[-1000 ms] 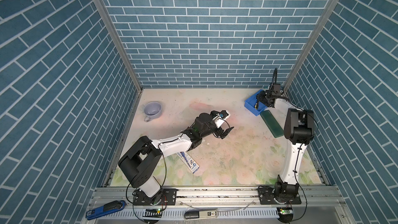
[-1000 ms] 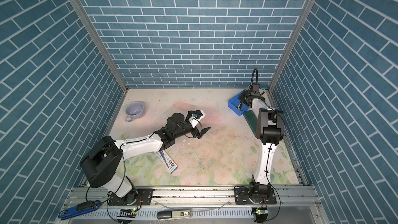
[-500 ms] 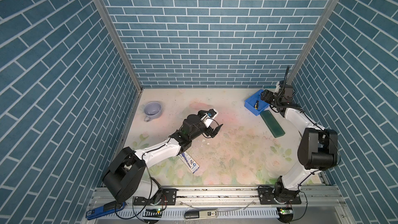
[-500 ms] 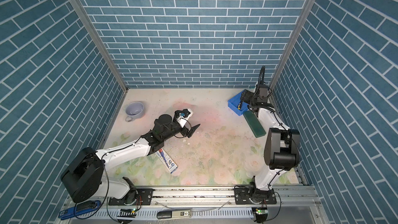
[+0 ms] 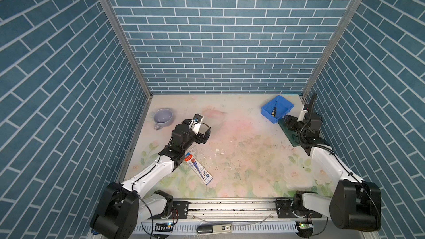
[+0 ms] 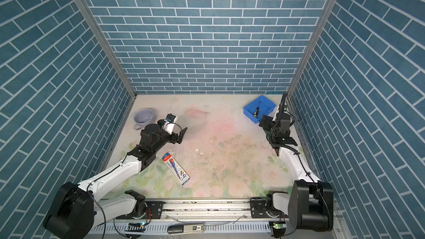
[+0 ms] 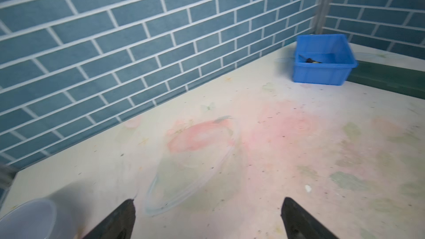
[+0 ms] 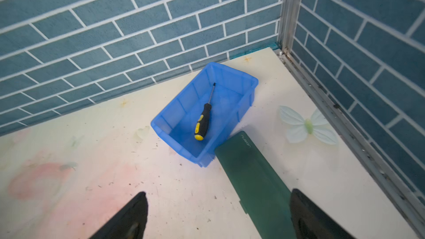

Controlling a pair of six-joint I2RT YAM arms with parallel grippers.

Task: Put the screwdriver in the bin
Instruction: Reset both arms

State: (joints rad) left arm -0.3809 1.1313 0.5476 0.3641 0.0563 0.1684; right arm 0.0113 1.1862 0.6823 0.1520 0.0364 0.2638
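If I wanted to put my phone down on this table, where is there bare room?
The widest bare patch is mid-table, between the boxed tube and the green slab. Crowded: the far corner with the bin, slab and right arm; and the side with the cup, clear dish and left arm.

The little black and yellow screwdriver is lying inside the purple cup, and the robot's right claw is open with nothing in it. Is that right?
Not quite. The screwdriver lies inside the blue bin, not the purple cup, which has nothing in it. The right wrist view shows this clearly. The rest holds: the right gripper is open with nothing in it.
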